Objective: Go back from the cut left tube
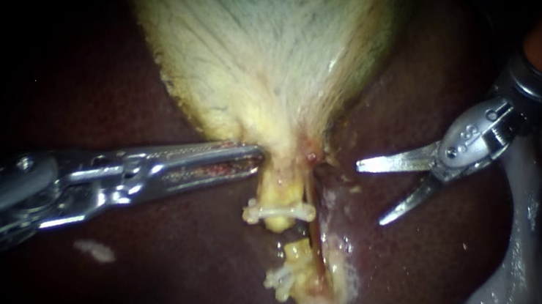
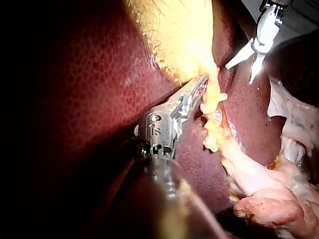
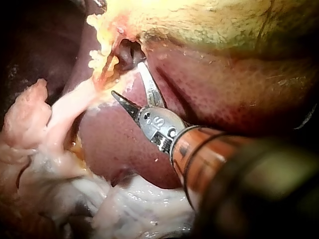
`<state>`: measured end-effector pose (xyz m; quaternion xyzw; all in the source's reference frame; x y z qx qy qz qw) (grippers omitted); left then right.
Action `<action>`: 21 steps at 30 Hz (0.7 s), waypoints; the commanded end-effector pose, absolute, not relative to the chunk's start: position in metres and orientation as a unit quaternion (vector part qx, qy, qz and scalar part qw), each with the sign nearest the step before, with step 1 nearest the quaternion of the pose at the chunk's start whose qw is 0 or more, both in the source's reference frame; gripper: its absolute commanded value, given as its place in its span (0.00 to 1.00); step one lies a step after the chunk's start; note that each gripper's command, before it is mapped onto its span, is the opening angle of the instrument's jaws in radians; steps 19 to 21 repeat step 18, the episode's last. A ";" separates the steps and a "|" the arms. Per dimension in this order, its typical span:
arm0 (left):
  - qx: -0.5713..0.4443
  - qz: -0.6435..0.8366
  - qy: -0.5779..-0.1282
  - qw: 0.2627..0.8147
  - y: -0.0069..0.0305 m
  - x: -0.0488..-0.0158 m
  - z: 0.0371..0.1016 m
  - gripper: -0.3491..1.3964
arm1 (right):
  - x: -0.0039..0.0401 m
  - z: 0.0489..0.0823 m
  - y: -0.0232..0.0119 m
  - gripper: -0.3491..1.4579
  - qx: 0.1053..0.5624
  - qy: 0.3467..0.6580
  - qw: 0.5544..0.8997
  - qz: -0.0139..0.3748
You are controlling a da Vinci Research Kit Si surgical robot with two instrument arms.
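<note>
The pale yellow gallbladder (image 1: 273,40) hangs from the top and narrows to a neck. My left instrument (image 1: 258,154) lies level from the left, its long jaws shut on that neck; in the left wrist view its tips (image 2: 202,83) press into the yellow tissue. Below the neck the left tube is cut through. Its upper stump (image 1: 277,195) carries a white clip (image 1: 278,211), and its lower stump (image 1: 297,255) carries another clip (image 1: 282,276), with a small gap between the stumps. My right instrument (image 1: 371,194) (image 3: 126,78) has its two blades open, to the right of the cut and clear of the tube.
Dark red liver (image 1: 179,265) surrounds the tube on both sides. Pale white tissue (image 1: 520,257) hangs at the lower right under my right instrument's shaft. A small pale fleck (image 1: 95,250) lies on the liver below my left instrument.
</note>
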<state>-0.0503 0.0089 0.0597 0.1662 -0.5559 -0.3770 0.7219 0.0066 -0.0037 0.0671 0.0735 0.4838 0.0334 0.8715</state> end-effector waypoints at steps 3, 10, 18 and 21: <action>0.167 -0.376 -0.556 0.722 0.0087 -0.0505 0.0595 0.00 | 0.0064 0.0671 -0.0036 0.98 0.074 0.484 0.871 0.034; 0.167 -0.376 -0.556 0.722 0.0086 -0.0506 0.0594 0.00 | 0.0064 0.0672 -0.0036 0.98 0.074 0.484 0.871 0.034; 0.167 -0.377 -0.556 0.722 0.0086 -0.0507 0.0594 0.00 | 0.0064 0.0672 -0.0035 0.98 0.074 0.484 0.871 0.034; 0.167 -0.377 -0.556 0.722 0.0086 -0.0507 0.0594 0.00 | 0.0064 0.0672 -0.0035 0.98 0.074 0.484 0.871 0.034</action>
